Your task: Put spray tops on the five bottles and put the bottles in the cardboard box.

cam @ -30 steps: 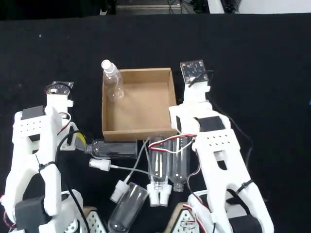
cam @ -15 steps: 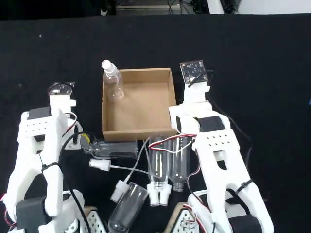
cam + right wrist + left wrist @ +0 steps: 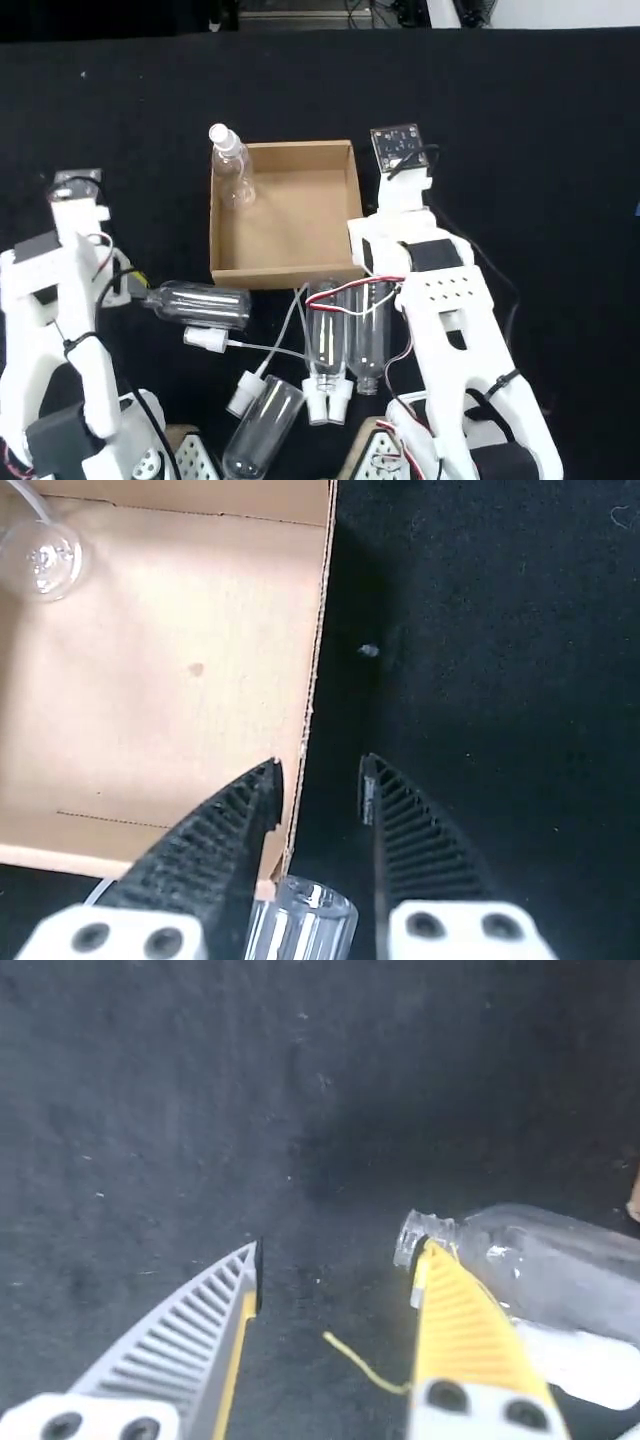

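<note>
Bottle (image 3: 200, 304) lies mid-left of frame, neck beside L hand (image 3: 336, 1255), released; R hand (image 3: 320, 768) unclenched by box (image 3: 283, 205) right edge.

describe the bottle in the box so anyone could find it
Find the cardboard box in the middle of the black table. A clear bottle with a white spray top stands in its far left corner. It alone is upright and boxed; the others lie on the table.
</note>
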Available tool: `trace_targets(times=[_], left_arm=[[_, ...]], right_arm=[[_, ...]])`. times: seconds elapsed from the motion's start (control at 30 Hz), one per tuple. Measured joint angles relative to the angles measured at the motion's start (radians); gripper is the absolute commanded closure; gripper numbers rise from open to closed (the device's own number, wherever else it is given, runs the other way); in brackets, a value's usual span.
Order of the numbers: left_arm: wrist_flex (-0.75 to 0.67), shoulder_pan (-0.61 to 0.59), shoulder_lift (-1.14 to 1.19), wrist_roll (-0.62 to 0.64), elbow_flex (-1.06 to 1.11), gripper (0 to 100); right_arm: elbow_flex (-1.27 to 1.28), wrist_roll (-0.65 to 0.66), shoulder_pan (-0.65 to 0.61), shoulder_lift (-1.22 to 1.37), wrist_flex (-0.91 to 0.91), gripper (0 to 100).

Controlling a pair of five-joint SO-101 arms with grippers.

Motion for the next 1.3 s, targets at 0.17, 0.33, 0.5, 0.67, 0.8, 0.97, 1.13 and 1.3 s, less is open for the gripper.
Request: trace_targets(times=[0.17, 0.33, 0.5, 0.67, 0.8, 0.97, 1.13, 1.3], left_arm=[[0.115, -0.008, 0.000, 0.000, -0.147, 76], [0.259, 0.018, 0.000, 0.051, -0.258, 76], [0.353, 0.160, 0.000, 0.080, -0.261, 76], [0.321, 0.296, 0.000, 0.080, -0.164, 76], [0.305, 0.324, 0.000, 0.044, -0.138, 76], [0.302, 0.242, 0.000, 0.006, -0.140, 76], [0.249, 0.181, 0.000, 0.003, -0.115, 76], [0.084, 0.107, -0.025, -0.002, -0.040, 76]], right_arm=[[0.000, 0.000, 0.000, 0.000, 0.000, 87.7], [0.000, 0.000, 0.000, 0.000, 0.000, 87.7], [0.000, 0.000, 0.000, 0.000, 0.000, 87.7], [0.000, 0.000, 0.000, 0.000, 0.000, 87.7], [0.000, 0.000, 0.000, 0.000, 0.000, 87.7], [0.000, 0.000, 0.000, 0.000, 0.000, 87.7], [0.000, 0.000, 0.000, 0.000, 0.000, 87.7], [0.000, 0.000, 0.000, 0.000, 0.000, 87.7]])
